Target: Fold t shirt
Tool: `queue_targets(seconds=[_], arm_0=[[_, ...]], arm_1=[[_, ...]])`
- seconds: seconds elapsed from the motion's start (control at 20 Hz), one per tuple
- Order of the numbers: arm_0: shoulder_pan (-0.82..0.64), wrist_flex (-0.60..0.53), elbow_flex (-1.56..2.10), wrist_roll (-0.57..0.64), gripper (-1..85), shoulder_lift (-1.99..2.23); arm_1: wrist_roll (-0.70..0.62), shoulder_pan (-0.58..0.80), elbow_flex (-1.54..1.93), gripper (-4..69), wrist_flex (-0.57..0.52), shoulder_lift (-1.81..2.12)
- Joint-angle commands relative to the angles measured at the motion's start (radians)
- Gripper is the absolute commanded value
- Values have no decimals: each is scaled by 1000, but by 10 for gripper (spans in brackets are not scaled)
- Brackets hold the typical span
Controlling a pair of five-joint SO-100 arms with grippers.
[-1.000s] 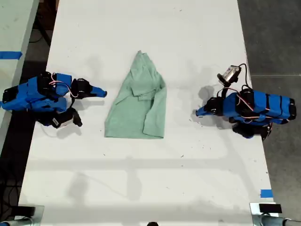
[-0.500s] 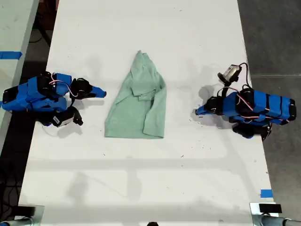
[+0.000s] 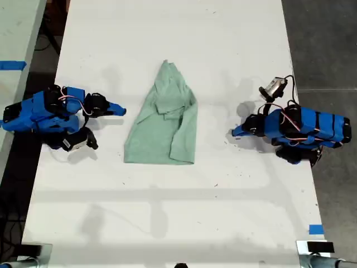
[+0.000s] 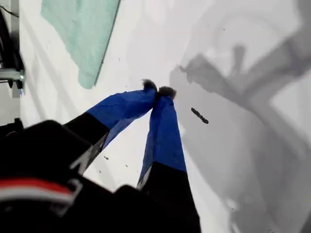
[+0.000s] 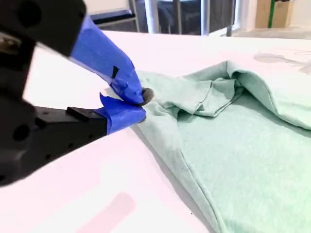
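T shirt: one, pale mint green, mid-table, well clear of every edge, sleeves folded inward to a narrow triangle; the hem fold, we judge, remains. My first gripper and my second gripper: tips pressed together, empty, off the cloth.

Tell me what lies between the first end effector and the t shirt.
Only bare white table separates my first end effector from the t shirt, as the exterior view shows.
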Motion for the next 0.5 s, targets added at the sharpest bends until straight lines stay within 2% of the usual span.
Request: queue_targets(seconds=[0.0,0.45], arm_0=[[2,-23,-6,3,-1,6],[0,-21,-6,3,-1,6]], arm_1=[[-12,-5,57,17,9,15],[-11,-5,57,17,9,15]])
